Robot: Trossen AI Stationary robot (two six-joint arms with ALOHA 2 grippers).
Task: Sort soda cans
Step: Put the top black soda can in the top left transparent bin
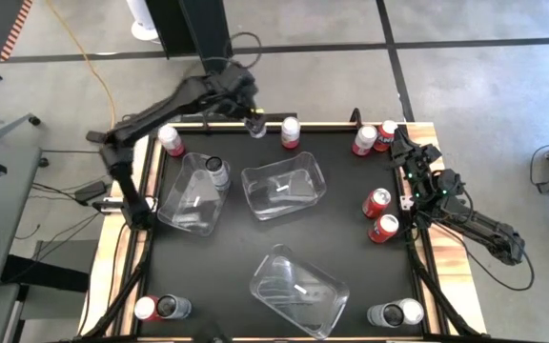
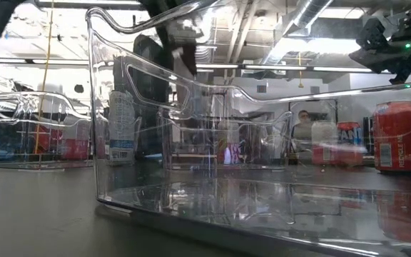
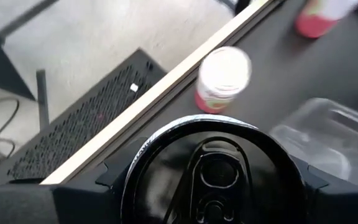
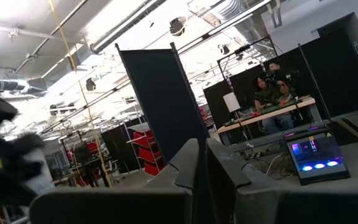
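I am seeing two cans (image 1: 162,307) sitting at the near left edge and two more (image 1: 396,312) near right, a clear bin (image 1: 298,282) lying between them. My right gripper (image 1: 397,139) is idling shut and empty by the far right cans (image 1: 374,138) — my left gripper (image 1: 254,125) is hanging over the far edge, clamped on a dark can (image 3: 213,171), a red can (image 3: 221,78) standing just beyond.

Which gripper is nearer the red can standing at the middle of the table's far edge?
Left. The left gripper hangs just beside the red can, gripping a dark can. The right gripper sits shut across the table at the far right corner, much farther off.
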